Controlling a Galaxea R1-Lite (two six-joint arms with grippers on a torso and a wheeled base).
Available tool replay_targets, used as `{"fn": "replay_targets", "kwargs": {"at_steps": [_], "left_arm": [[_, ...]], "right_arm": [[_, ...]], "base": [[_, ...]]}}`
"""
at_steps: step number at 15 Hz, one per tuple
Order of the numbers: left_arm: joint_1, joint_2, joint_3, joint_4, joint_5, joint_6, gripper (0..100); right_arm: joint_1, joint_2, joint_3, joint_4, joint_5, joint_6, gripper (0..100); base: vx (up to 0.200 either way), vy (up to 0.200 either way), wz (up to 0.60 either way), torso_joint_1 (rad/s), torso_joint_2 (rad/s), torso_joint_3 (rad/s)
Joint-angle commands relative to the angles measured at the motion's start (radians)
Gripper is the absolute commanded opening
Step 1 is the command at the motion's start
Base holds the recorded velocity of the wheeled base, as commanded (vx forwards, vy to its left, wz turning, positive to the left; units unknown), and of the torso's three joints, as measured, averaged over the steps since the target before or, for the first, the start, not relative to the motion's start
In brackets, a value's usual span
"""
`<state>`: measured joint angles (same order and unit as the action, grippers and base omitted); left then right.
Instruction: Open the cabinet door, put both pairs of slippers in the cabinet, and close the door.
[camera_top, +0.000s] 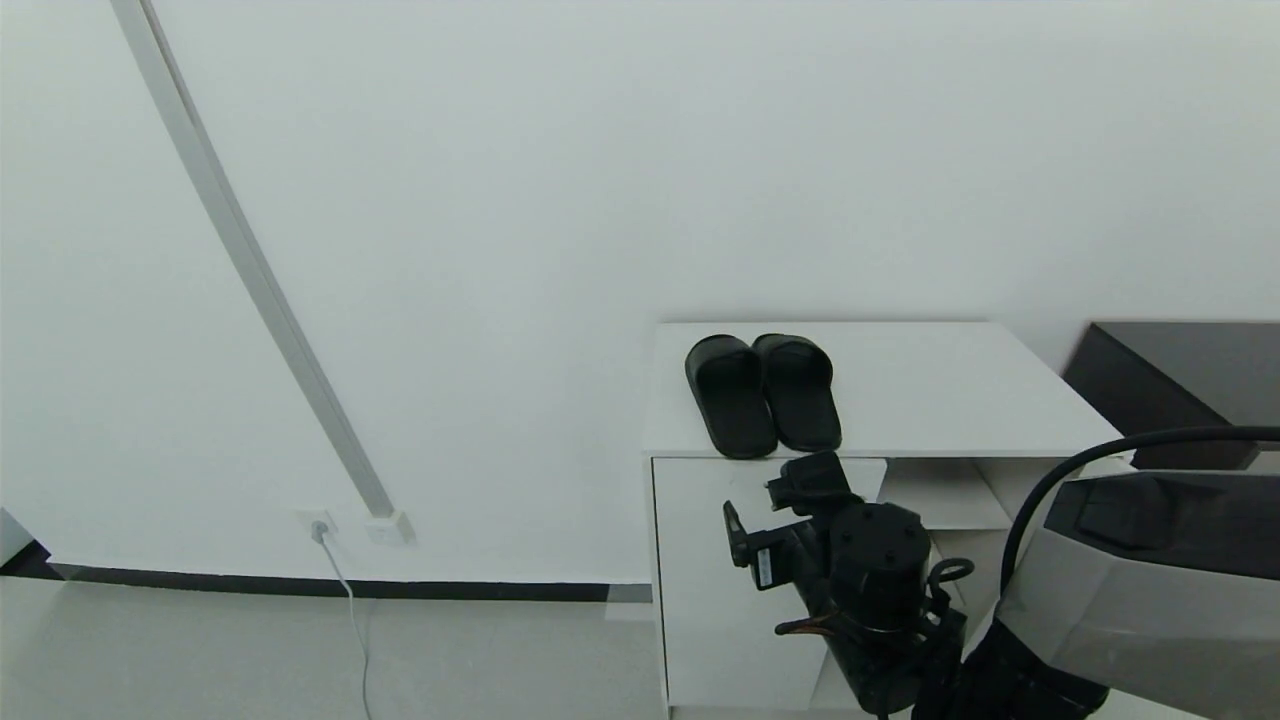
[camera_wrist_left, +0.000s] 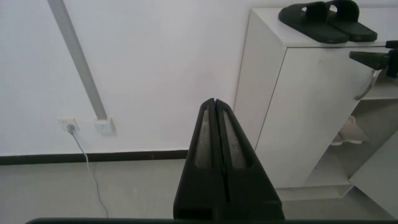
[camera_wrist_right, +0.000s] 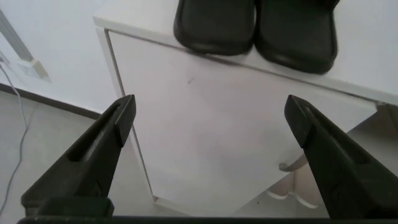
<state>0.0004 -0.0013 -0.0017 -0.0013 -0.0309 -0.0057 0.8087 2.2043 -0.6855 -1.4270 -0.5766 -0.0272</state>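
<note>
Two black slippers (camera_top: 763, 393) lay side by side on top of the white cabinet (camera_top: 950, 390), close to its front edge. Pale slippers (camera_wrist_left: 347, 130) sat on a shelf inside, where the right part of the cabinet stood open. The door (camera_top: 720, 600) on the left part was closed. The right gripper (camera_wrist_right: 210, 106) hung in front of that door, just below the black slippers, fingers spread wide. The left gripper (camera_wrist_left: 214, 143) was off to the left of the cabinet, its fingers pressed together.
</note>
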Motion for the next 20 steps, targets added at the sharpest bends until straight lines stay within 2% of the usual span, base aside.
{"fn": "replay_targets", "kwargs": {"at_steps": [1, 3, 6, 7, 8, 10, 11, 13, 15, 20], "left_arm": [[0.001, 0.001, 0.000, 0.000, -0.001, 0.001, 0], [0.001, 0.001, 0.000, 0.000, -0.001, 0.001, 0], [0.001, 0.001, 0.000, 0.000, -0.001, 0.003, 0], [0.001, 0.001, 0.000, 0.000, -0.001, 0.004, 0], [0.001, 0.001, 0.000, 0.000, -0.001, 0.004, 0], [0.001, 0.001, 0.000, 0.000, -0.001, 0.004, 0], [0.001, 0.001, 0.000, 0.000, -0.001, 0.007, 0], [0.001, 0.001, 0.000, 0.000, -0.001, 0.009, 0], [0.001, 0.001, 0.000, 0.000, -0.003, 0.009, 0], [0.001, 0.001, 0.000, 0.000, -0.003, 0.007, 0]], "right_arm": [[-0.013, 0.000, 0.003, -0.006, 0.000, 0.000, 100], [-0.014, 0.000, 0.006, -0.035, 0.029, -0.003, 100], [-0.039, -0.024, -0.023, -0.090, 0.057, -0.100, 100], [-0.040, -0.060, -0.088, 0.002, 0.054, -0.109, 100], [-0.046, -0.107, -0.149, 0.158, 0.054, -0.072, 100], [-0.045, -0.173, -0.276, 0.428, 0.043, 0.066, 100], [-0.045, -0.236, -0.348, 0.648, 0.038, 0.176, 100], [-0.046, -0.290, -0.417, 0.827, 0.037, 0.274, 100], [-0.046, -0.305, -0.428, 0.870, 0.034, 0.288, 100], [-0.048, -0.299, -0.413, 0.870, 0.011, 0.290, 100]], "base": [[0.000, 0.000, 0.00, 0.178, -0.37, -0.212], [0.000, 0.000, 0.00, 0.083, -0.17, -0.075], [0.000, 0.000, 0.00, 0.000, 0.00, 0.000], [0.000, 0.000, 0.00, 0.000, 0.00, 0.000], [0.000, 0.000, 0.00, 0.000, 0.00, 0.000], [0.000, 0.000, 0.00, 0.000, 0.00, 0.000], [0.000, 0.000, 0.00, 0.000, 0.00, 0.000], [0.000, 0.000, 0.00, 0.000, 0.00, 0.000], [0.000, 0.000, 0.00, 0.000, 0.00, 0.000], [0.200, 0.000, 0.00, -0.001, 0.00, 0.002]]}}
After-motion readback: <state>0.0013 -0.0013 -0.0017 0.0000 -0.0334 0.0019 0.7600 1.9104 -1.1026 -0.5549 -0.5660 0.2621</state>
